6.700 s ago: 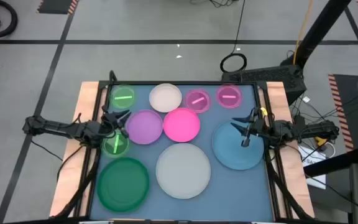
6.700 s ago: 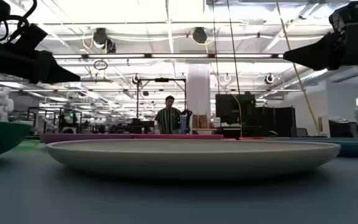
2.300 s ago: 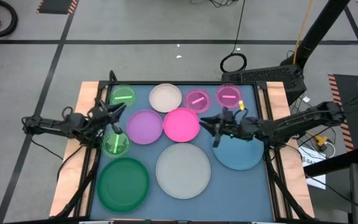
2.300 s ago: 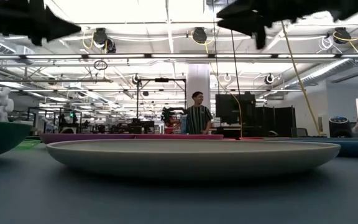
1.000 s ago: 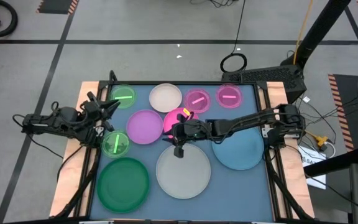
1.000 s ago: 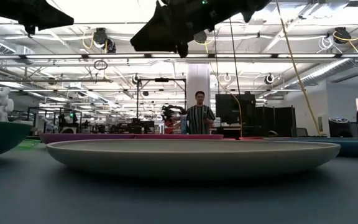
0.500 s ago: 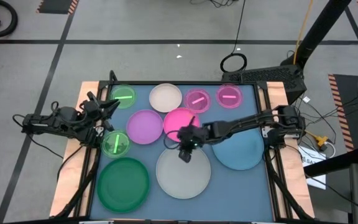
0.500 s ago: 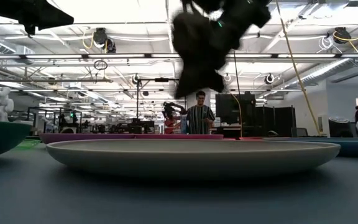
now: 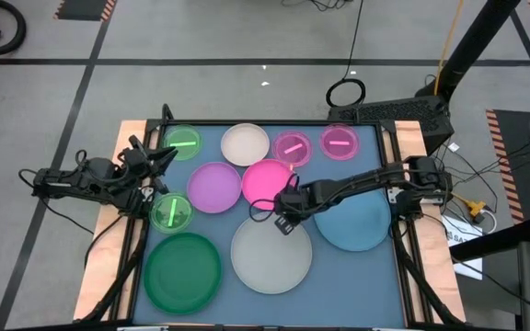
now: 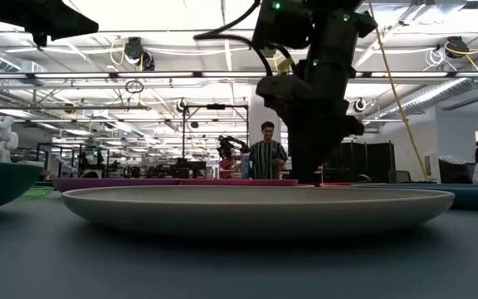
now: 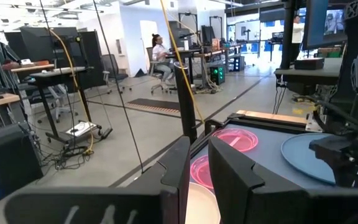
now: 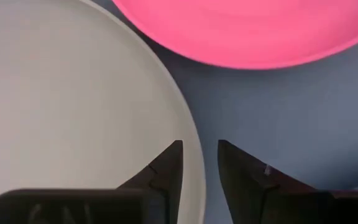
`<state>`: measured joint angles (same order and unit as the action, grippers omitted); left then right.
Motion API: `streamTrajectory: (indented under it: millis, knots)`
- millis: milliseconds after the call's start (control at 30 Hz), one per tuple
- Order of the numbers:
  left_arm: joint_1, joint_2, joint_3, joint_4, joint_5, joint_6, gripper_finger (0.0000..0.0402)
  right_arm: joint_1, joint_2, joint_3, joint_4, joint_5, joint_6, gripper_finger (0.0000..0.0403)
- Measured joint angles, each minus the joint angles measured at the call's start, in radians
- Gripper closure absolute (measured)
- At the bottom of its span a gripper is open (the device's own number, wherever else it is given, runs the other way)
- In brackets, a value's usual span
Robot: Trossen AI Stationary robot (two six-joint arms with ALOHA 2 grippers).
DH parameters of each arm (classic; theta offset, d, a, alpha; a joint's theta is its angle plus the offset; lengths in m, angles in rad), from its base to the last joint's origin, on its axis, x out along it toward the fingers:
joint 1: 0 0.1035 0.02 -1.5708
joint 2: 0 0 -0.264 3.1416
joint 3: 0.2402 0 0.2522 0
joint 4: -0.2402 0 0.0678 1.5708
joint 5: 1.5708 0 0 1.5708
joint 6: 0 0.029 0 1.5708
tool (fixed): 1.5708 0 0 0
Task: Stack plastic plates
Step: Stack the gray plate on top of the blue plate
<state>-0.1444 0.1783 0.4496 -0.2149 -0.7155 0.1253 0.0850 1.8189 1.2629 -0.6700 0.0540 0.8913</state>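
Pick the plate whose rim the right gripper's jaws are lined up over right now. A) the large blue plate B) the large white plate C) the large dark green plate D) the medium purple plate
B: in the right wrist view the right gripper has one jaw on each side of the rim of the large white plate, beside the hot pink plate.
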Motion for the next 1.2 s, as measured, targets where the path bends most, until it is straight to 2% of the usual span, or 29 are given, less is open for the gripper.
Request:
streamTrajectory:
  millis: [567, 800, 933, 1133, 1200]
  knots:
    - [0.000, 0.000, 0.000, -0.029, -0.001, -0.015, 0.0334, 0.022, 0.106, 0.002, 0.069, -0.002, -0.041, 0.0310]
    - [0.000, 0.000, 0.000, -0.029, -0.001, -0.016, 0.0334, 0.022, 0.110, 0.002, 0.083, 0.002, -0.053, 0.0311]
    - [0.000, 0.000, 0.000, -0.029, -0.001, -0.026, 0.0334, 0.022, 0.107, 0.001, 0.091, 0.003, -0.071, 0.0330]
    - [-0.001, 0.000, 0.000, -0.021, -0.001, -0.031, 0.0334, 0.021, 0.105, 0.001, 0.096, -0.003, -0.094, 0.0388]
    - [-0.001, 0.000, 0.000, -0.021, -0.001, -0.031, 0.0334, 0.021, 0.105, 0.001, 0.099, -0.005, -0.097, 0.0394]
